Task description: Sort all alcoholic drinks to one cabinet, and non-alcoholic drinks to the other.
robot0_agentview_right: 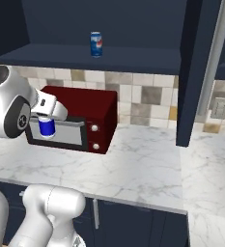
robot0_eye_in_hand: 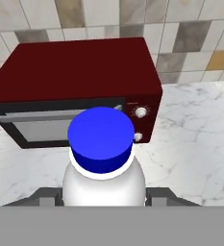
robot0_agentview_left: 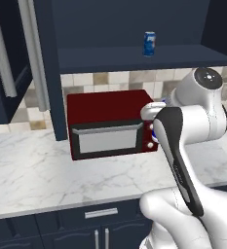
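A dark red box-shaped microwave (robot0_agentview_left: 110, 124) with a grey glass door sits on the white marbled desk (robot0_agentview_left: 32, 175) against the tiled wall. Above it, on the shelf of the open dark navy upper wall cabinet (robot0_agentview_right: 99, 58), stands a short blue can with white marks (robot0_agentview_right: 96, 44). Further right, the gripper (robot0_agentview_right: 46, 126) has its jaws closed on a small white bottle with a blue label and blue cap (robot0_eye_in_hand: 102, 158), held upright in the air before the microwave door, clear of the desk.
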Controlling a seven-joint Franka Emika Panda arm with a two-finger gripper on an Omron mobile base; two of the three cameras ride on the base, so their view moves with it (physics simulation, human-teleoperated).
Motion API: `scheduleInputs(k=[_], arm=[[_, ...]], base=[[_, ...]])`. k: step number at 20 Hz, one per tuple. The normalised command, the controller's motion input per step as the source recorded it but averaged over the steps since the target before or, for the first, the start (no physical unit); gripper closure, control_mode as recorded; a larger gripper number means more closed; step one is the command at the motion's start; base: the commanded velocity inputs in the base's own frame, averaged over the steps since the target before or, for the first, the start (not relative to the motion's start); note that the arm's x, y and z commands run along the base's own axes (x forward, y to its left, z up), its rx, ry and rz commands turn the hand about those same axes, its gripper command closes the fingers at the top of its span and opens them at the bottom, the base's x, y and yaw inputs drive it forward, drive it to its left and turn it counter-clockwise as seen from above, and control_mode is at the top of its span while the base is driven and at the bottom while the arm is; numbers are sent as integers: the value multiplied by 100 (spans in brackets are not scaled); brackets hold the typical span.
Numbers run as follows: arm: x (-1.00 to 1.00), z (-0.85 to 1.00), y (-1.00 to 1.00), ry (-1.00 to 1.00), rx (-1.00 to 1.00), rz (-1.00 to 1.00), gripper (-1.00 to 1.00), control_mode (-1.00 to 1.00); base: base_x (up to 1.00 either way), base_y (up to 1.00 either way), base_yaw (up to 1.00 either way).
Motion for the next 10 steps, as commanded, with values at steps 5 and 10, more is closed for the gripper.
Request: scheduleInputs(k=[5,10], arm=[[0,0,0,0,0,0,100,100],[5,15,0,-2,0,0,100,-100]], base=[[13,0,0],[6,0,0]])
